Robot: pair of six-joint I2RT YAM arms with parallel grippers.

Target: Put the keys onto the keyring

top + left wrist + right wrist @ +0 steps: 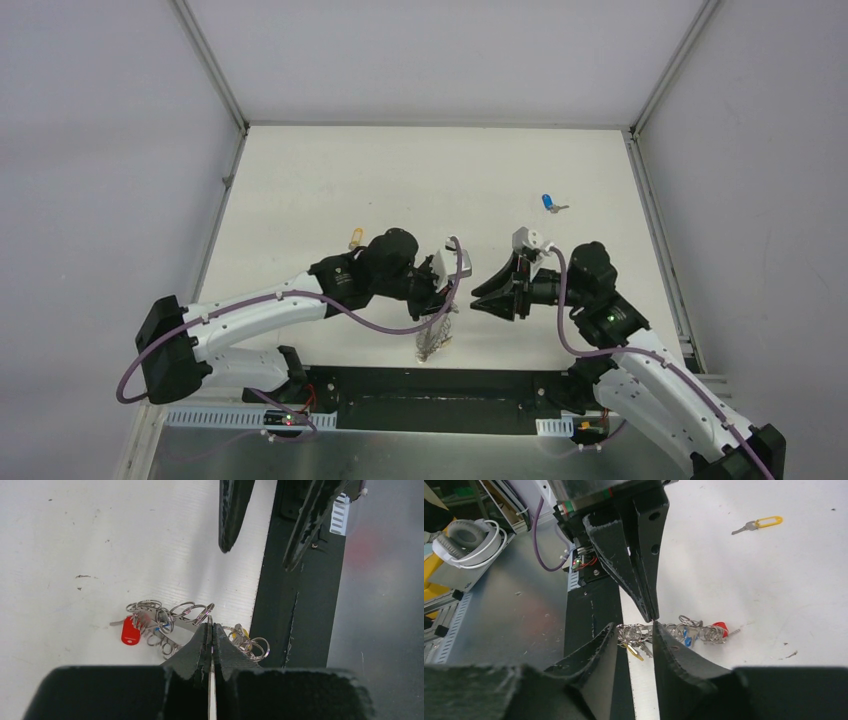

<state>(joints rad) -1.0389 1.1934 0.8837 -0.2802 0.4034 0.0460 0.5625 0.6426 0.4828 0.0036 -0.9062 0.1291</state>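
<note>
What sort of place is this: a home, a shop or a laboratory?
Most likely a robotics laboratory test cell: a left arm and a right arm bolted at the edge of a white table, plain grey panels enclosing it, and headphones lying nearby.

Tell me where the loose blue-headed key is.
In the top view, the small blue-headed silver key lies alone on the white table, on the right side, beyond the right arm's pincer.

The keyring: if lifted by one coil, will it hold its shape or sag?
Probably floppy: the keyring is a string of loose wire coils hanging from the left arm's pincer, so it should droop from whichever loop is held. Likely snaggy, not slippery. The red key sitting among the coils would probably swing along.
</note>
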